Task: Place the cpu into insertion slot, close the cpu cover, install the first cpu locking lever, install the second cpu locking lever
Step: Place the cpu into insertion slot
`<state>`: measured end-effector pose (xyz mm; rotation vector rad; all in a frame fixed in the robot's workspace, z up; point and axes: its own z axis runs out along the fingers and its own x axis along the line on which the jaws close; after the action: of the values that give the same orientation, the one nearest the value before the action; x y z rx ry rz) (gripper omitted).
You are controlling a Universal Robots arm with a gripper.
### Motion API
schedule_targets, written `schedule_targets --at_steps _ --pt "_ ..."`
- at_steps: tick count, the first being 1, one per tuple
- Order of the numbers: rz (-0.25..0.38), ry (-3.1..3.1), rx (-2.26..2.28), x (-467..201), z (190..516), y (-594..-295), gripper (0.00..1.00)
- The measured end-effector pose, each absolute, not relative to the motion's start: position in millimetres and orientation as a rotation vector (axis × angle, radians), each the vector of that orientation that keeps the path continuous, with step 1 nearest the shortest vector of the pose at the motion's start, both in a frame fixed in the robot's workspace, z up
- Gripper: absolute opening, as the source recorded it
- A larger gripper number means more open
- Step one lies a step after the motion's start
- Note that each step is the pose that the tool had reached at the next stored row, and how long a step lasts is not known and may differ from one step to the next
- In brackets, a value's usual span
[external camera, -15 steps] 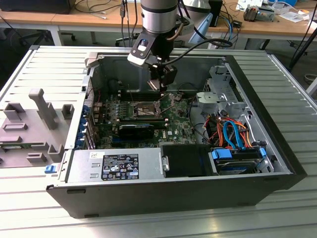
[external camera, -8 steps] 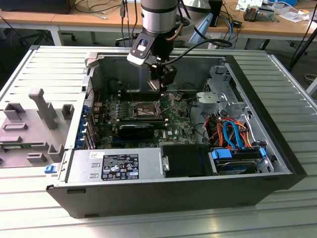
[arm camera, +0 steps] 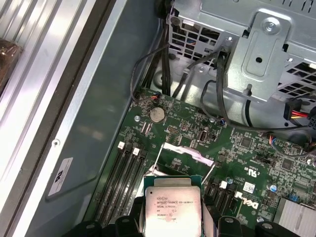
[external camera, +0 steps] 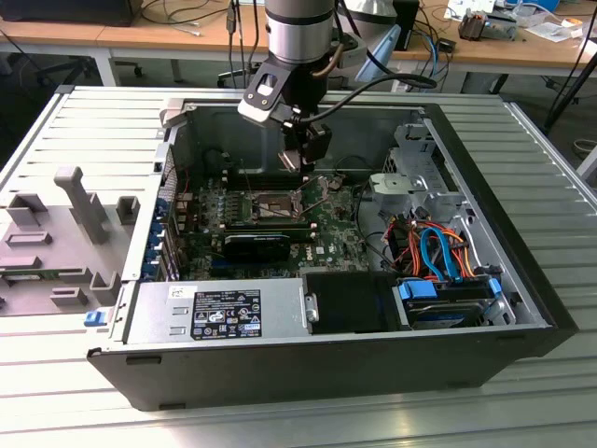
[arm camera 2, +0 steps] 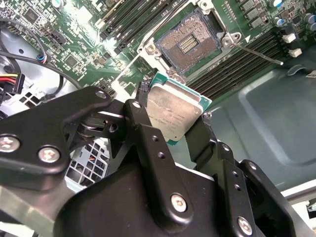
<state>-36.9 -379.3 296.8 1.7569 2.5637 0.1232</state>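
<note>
Second wrist view: gripper jaws clamped on the cpu, hovering above the bare insertion slot; exterior view has gripper upper centre, over motherboard

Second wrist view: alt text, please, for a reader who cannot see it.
The gripper holds the cpu by two opposite edges over the green motherboard. Just beyond it the insertion slot lies open and empty, with long memory slots beside it.

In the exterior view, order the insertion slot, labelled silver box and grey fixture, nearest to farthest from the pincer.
1. Insertion slot, on the board, beside the pincer holding the cpu.
2. Labelled silver box, case's near wall.
3. Grey fixture, outside the case, exterior view's left.
</note>
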Motion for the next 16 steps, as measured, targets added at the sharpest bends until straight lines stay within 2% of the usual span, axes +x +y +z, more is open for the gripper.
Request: schedule_targets --at_steps 16 --pt "0.121 2.504 1.836 -36.9 296.2 -379.3 0.55"
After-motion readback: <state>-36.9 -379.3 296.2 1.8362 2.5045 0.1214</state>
